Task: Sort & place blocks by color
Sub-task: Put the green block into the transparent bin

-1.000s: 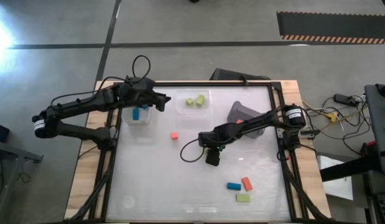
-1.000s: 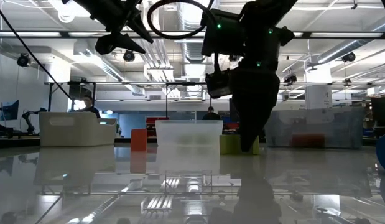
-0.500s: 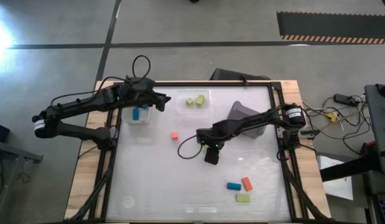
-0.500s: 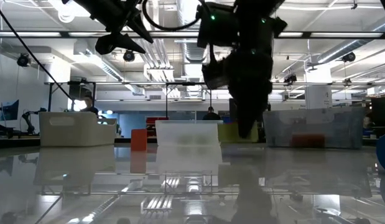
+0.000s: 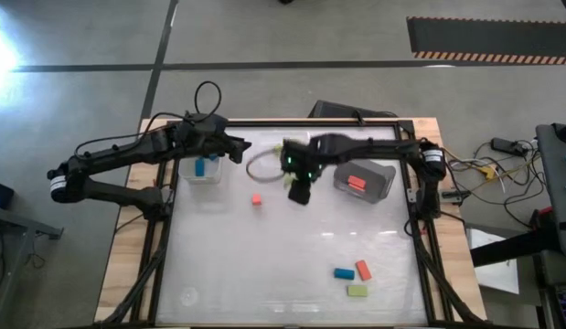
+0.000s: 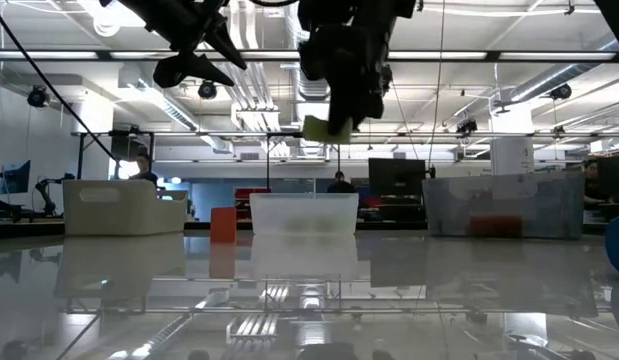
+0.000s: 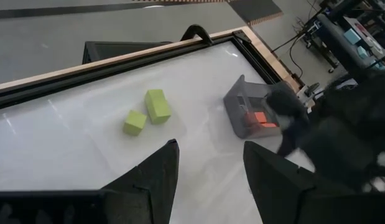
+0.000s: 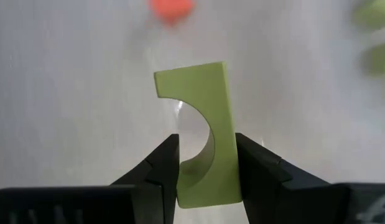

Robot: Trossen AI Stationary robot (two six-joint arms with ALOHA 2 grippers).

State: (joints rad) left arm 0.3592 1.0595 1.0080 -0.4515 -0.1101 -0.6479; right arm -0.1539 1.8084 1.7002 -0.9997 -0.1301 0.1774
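Observation:
My right gripper (image 5: pixel 299 190) is shut on a yellow-green arch block (image 8: pixel 208 124), high above the table in the low view (image 6: pixel 329 128), near the far middle. My left gripper (image 7: pixel 208 168) is open and empty above the far left, near a bin holding a blue block (image 5: pixel 201 167). Two green blocks (image 7: pixel 148 112) lie in a clear bin. Red blocks (image 5: pixel 356 181) lie in a grey bin (image 5: pixel 383 178). One red block (image 5: pixel 257 198) rests on the table. A blue (image 5: pixel 344 273), a red (image 5: pixel 363 270) and a green block (image 5: pixel 357 291) lie at the near right. My right gripper pinches the arch between its two fingers at one end: one finger on the foot of a leg (image 8: pixel 183 180), the other on the flat back (image 8: pixel 232 180). The fingers point down. The arch hangs clear of the table, its other leg (image 8: pixel 189 78) pointing away from the gripper.
The three bins stand in a row along the far edge: white-walled at the left (image 6: pixel 124 205), clear in the middle (image 6: pixel 304 213), grey at the right (image 6: pixel 499 205). A cable loop (image 5: pixel 260 164) hangs by the right arm. A black frame (image 5: pixel 406 137) edges the table.
My right gripper has gone up and toward the table's far edge, a little to the left, from the table's middle, carrying the green arch clear of the table. Its arm has swung off the grey bin, which now shows in full.

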